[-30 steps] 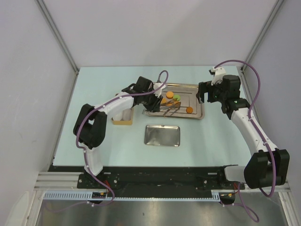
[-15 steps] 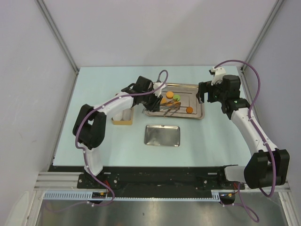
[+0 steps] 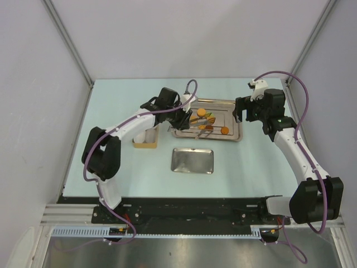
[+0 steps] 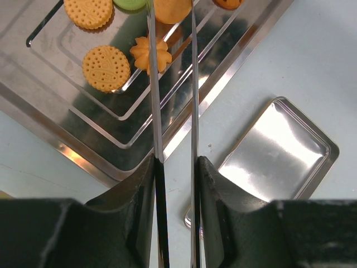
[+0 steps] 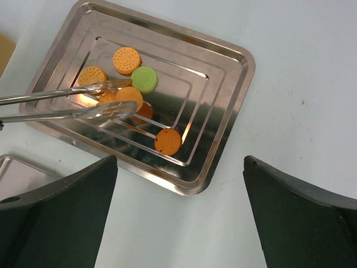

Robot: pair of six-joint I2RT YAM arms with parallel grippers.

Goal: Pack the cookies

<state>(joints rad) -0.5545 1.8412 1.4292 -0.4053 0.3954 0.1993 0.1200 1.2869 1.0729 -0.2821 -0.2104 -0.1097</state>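
big tray [image 5: 223, 89]: polished metal, mirror-glossy, stepped ridges; small tray [image 4: 279, 145] beside it: same glossy metal, smooth; tongs [image 5: 111, 110] over the big tray: shiny metal; cookies [image 4: 106, 68] in it: matt, dotted rough tops; table [image 5: 312, 111]: matt, smooth

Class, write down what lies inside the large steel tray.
Orange cookies, one green cookie and the tips of metal tongs, held by the left gripper. The tongs cover part of the middle cookies, so their exact count is unclear.
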